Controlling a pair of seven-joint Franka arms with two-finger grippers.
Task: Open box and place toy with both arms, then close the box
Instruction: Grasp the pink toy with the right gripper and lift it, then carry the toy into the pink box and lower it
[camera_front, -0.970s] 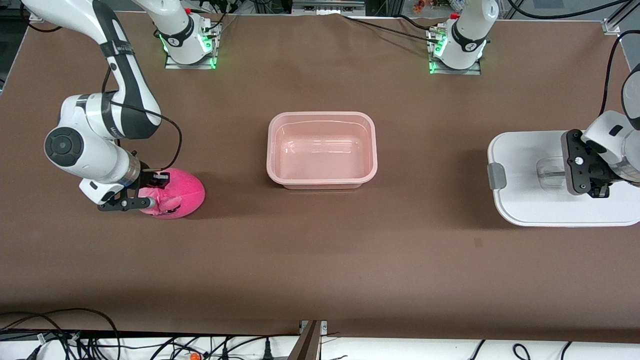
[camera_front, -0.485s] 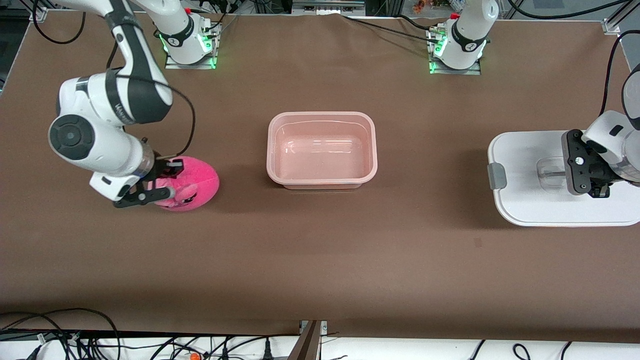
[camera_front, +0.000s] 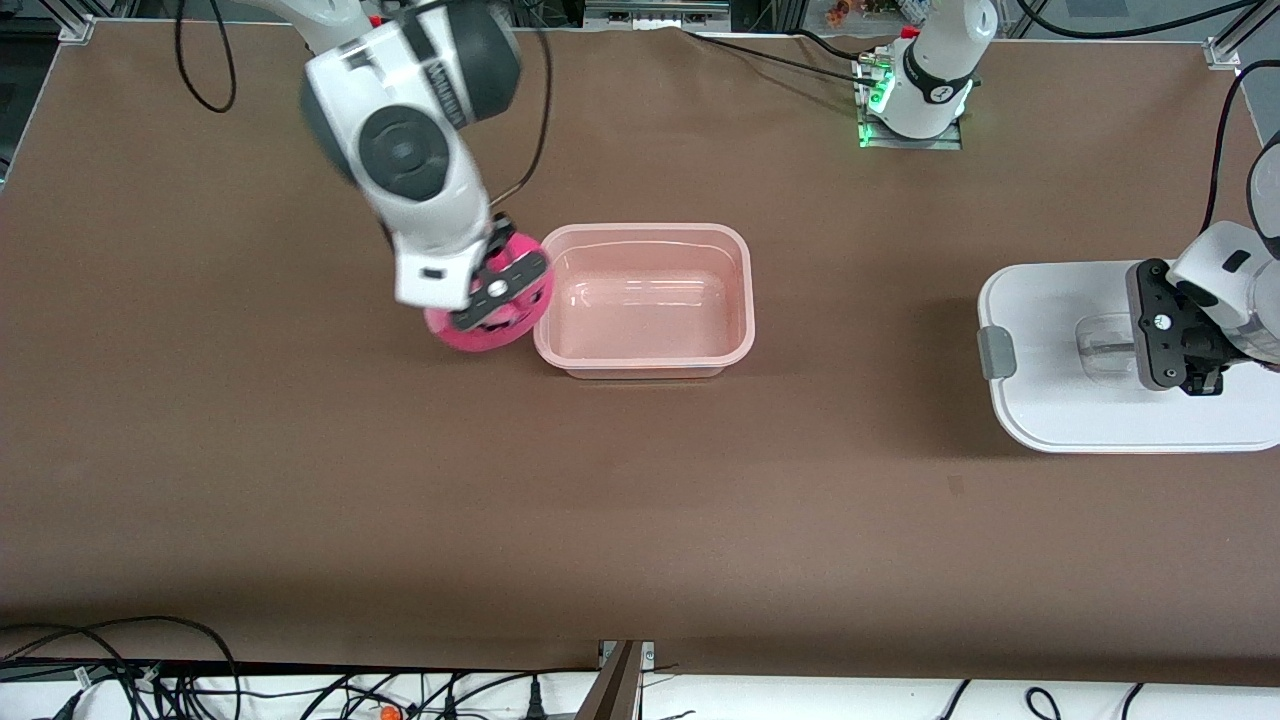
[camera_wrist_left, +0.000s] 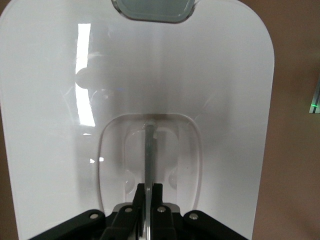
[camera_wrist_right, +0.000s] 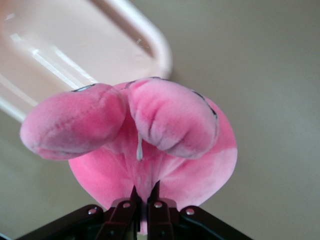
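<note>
right gripper (camera_front: 497, 289): clamped on pink plush toy (camera_front: 480, 335), over table beside open tub (camera_front: 645, 362). left gripper (camera_front: 1180, 352): closed on lid (camera_front: 1050, 410) handle.

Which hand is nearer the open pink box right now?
The right hand, shut on the toy, hangs right beside the box at its rim. The left hand is away at the left arm's end, shut on the lid handle.

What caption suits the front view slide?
Right gripper carries the toy beside the open box; left gripper grips the lid.
</note>
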